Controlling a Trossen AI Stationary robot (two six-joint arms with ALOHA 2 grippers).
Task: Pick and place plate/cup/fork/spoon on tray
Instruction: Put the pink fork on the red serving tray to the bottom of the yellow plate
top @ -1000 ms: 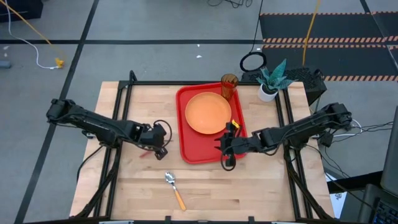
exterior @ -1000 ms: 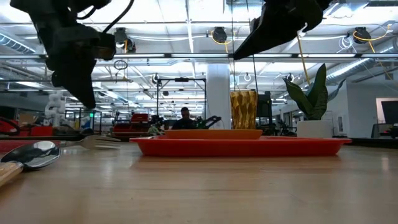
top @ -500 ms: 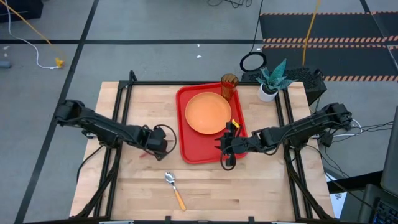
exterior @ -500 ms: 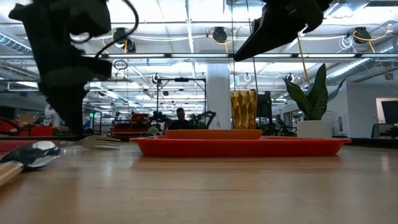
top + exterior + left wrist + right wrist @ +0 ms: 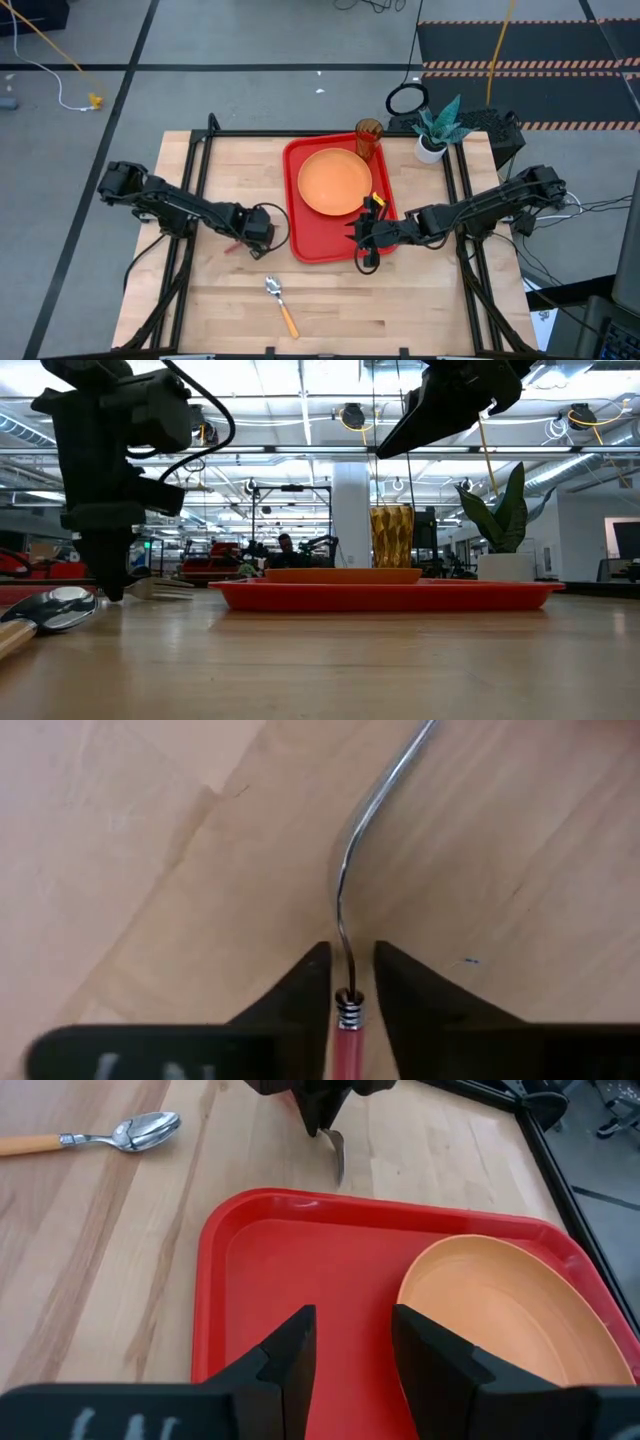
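Note:
The fork [image 5: 234,246], with silver tines [image 5: 160,587] and a pink-red handle, lies flat on the wooden table left of the red tray [image 5: 305,235]. My left gripper [image 5: 255,230] is down at the table top, closing on the fork. The orange plate [image 5: 335,180] lies in the tray. The amber cup [image 5: 368,136] stands upright at the tray's far right corner. The spoon [image 5: 281,306] lies on the table near the front edge. My right gripper [image 5: 364,243] is open and empty above the tray's near right corner. My left gripper has the fork, not yet pinched, between its two fingers where the pink-red handle meets the metal neck [image 5: 347,1012]. The fingers [image 5: 312,988] come from above, pointing down, and lie across the fork. The fork lies flat on the table.
A white pot with a teal plant [image 5: 435,130] stands at the table's far right corner. Bare wood lies left of and in front of the tray. The tray's near half [image 5: 300,1280] holds nothing.
My left gripper has gone down to the table top onto the fork, and a little toward the near edge. The fork, spoon, plate, cup and my right arm have kept still.

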